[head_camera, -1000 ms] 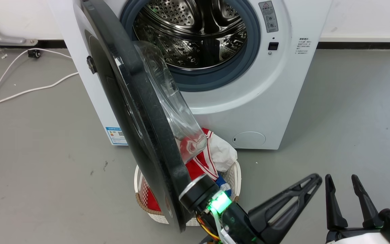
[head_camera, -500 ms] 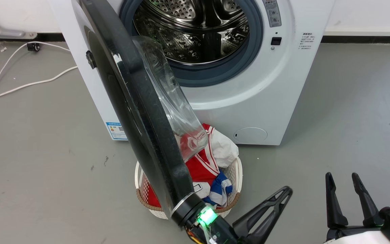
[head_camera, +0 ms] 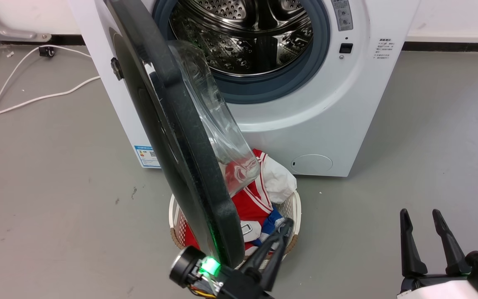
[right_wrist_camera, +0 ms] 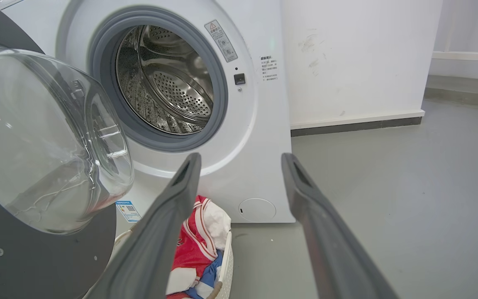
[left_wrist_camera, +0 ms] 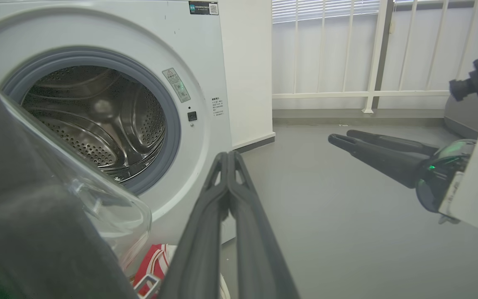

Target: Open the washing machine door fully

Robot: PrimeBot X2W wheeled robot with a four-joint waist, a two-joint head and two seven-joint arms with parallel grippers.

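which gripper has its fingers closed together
The left gripper, by the washing machine door: its two fingers meet at the tips, while the right gripper has its fingers well apart.

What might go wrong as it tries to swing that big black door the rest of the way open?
The left gripper is shut and holds nothing beside the washing machine door, so a push might slide off its rounded rim. It hangs well above the laundry basket, too high to snag the clothes or tip it.
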